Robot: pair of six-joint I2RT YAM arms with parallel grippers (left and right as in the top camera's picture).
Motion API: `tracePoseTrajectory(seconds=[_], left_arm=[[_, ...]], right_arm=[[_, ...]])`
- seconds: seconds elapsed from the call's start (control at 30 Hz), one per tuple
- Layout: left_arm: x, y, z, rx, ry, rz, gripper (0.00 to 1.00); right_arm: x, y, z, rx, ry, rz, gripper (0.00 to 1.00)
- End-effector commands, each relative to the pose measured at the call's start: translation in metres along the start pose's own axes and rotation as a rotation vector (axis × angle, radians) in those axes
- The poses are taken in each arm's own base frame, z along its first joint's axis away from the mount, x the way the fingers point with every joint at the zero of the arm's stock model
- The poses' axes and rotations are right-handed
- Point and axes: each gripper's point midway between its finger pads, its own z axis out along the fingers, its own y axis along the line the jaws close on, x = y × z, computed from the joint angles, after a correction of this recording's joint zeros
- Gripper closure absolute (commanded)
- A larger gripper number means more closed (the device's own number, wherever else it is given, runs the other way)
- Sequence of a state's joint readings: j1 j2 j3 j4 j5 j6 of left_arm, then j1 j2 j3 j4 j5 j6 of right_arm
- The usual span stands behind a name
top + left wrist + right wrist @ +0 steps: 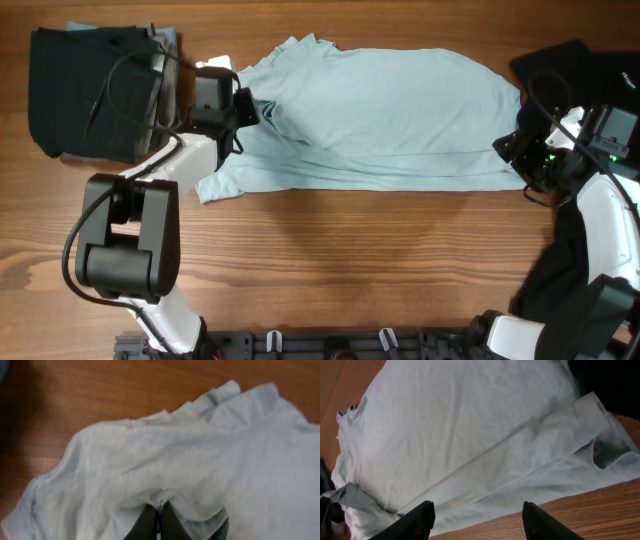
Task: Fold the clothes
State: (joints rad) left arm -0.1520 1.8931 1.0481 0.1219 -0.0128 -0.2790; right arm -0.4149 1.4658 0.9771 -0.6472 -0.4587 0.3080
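A: L to R pls. Far left?
B: Black T-shirt (85, 90), folded-looking pile, back-left corner of the table (330, 260). Not in play rn.
A: L pincer?
B: Left pincer (159, 512) clenched tight on a pinch of the light-blue T-shirt (390, 110), at its left end. No gap btwn the tips, cloth bunched up around them.
A: Shirt itself?
B: Mid table, mostly flat, long axis running left-right, arm to arm. Near edge looks doubled over lengthwise. Bulk of it lies to the right of the L pincer.
A: Which end's the collar?
B: Can't tell for sure. A sleeve (585, 415) w/ its cuff shows in the right wrist view, and the left end is rumpled too.
A: R pincer?
B: Right pincer (477, 510) released, jaws apart over the shirt's right edge, nothing gripped. Shirt stretches off to its left.
A: So next?
B: My guess: the right end needs a pinch too, and the R arm's nearest. W/ both ends held, the fold can go across that long axis.
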Motion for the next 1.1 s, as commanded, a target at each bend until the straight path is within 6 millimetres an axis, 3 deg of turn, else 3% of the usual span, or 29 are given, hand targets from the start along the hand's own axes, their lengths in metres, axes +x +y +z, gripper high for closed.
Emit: tracePoseTrajectory(seconds=[0.0,0.07,0.1,0.17,0.27,0.4,0.57,0.63,0.7,0.97,1.07], left_arm=[[-0.010,-0.004,0.002,0.024,-0.028,-0.027,0.95],[-0.011,-0.004,0.002,0.025,-0.032,-0.027,0.87],[-0.011,-0.004,0.002,0.025,-0.032,-0.027,0.59],[-0.010,-0.004,0.002,0.024,-0.028,-0.027,0.36],[-0.004,-0.002,-0.001,0.013,0.003,-0.023,0.22],[-0.001,-0.018,-0.016,0.093,0.049,-0.023,0.22],[0.006,-0.050,-0.031,0.239,0.107,-0.012,0.51],[0.016,-0.051,-0.029,0.225,0.136,-0.007,0.62],[0.025,-0.047,-0.024,0.194,0.159,-0.003,0.67],[0.055,-0.042,-0.004,0.185,0.234,-0.009,0.62],[0.055,-0.044,-0.002,0.194,0.229,-0.009,0.63]], right_arm=[[-0.005,0.000,-0.001,0.013,-0.014,-0.025,0.39],[-0.005,0.000,-0.001,0.013,-0.014,-0.025,0.39],[-0.005,0.000,-0.001,0.013,-0.014,-0.025,0.39],[-0.005,0.000,-0.001,0.013,-0.014,-0.025,0.39],[-0.005,0.000,-0.001,0.013,-0.013,-0.025,0.39],[-0.005,0.000,-0.001,0.013,-0.013,-0.025,0.39],[-0.005,0.000,-0.001,0.013,-0.014,-0.025,0.39],[-0.005,0.000,-0.001,0.013,-0.014,-0.025,0.38],[-0.005,0.000,-0.001,0.013,-0.014,-0.025,0.38],[-0.005,0.000,-0.001,0.013,-0.014,-0.025,0.38],[-0.005,0.000,-0.001,0.013,-0.014,-0.025,0.38]])
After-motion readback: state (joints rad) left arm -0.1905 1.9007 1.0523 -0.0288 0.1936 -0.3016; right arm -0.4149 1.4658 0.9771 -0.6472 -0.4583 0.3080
